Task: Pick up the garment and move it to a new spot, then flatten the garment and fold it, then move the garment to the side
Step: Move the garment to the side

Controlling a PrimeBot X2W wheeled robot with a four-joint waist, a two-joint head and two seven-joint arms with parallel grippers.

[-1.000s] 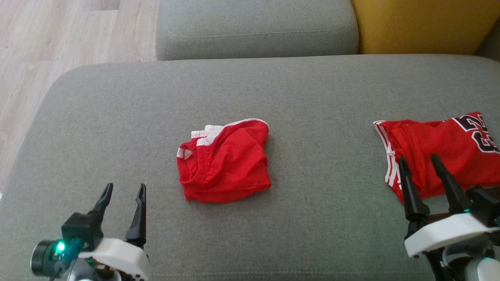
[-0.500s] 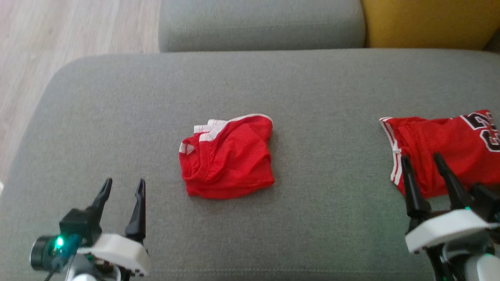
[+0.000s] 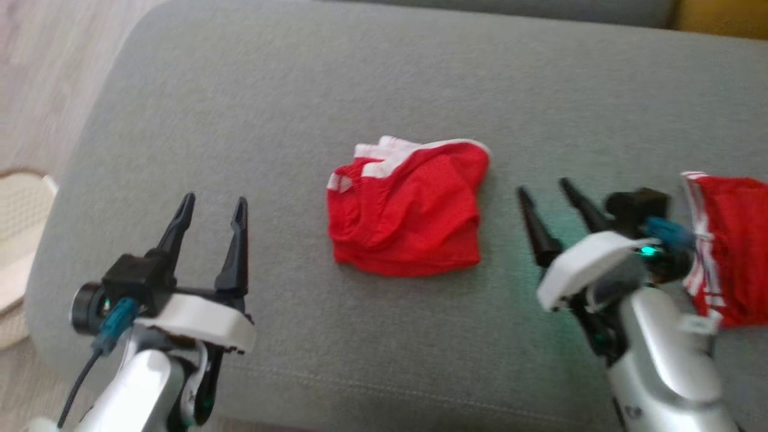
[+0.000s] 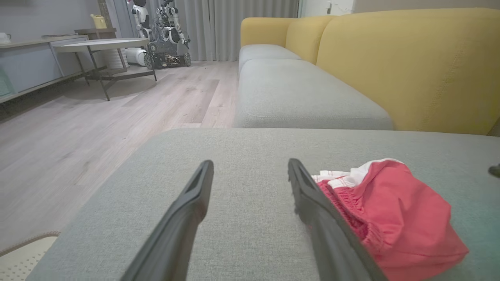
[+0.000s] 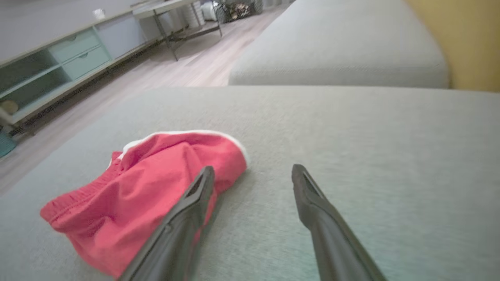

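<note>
Red shorts with white trim point(image 3: 408, 207) lie crumpled in the middle of the grey sofa cushion point(image 3: 360, 78). My left gripper point(image 3: 213, 201) is open, low at the left, well apart from the shorts. My right gripper point(image 3: 545, 187) is open too, just right of the shorts and touching nothing. In the left wrist view the shorts point(image 4: 394, 214) lie right of my open fingers point(image 4: 195, 203). In the right wrist view the shorts point(image 5: 144, 187) lie left of and partly behind the left finger point(image 5: 187, 218).
A second red garment with white stripes point(image 3: 729, 252) lies at the right edge of the cushion behind my right wrist. A pale woven basket point(image 3: 18, 240) stands on the floor at the left. A yellow backrest point(image 4: 410, 66) rises behind the sofa.
The head camera has tilted down and shifted, so the whole scene has slid. My right gripper has moved left, off the striped garment, to just right of the shorts. The left gripper has stayed at about the same height.
</note>
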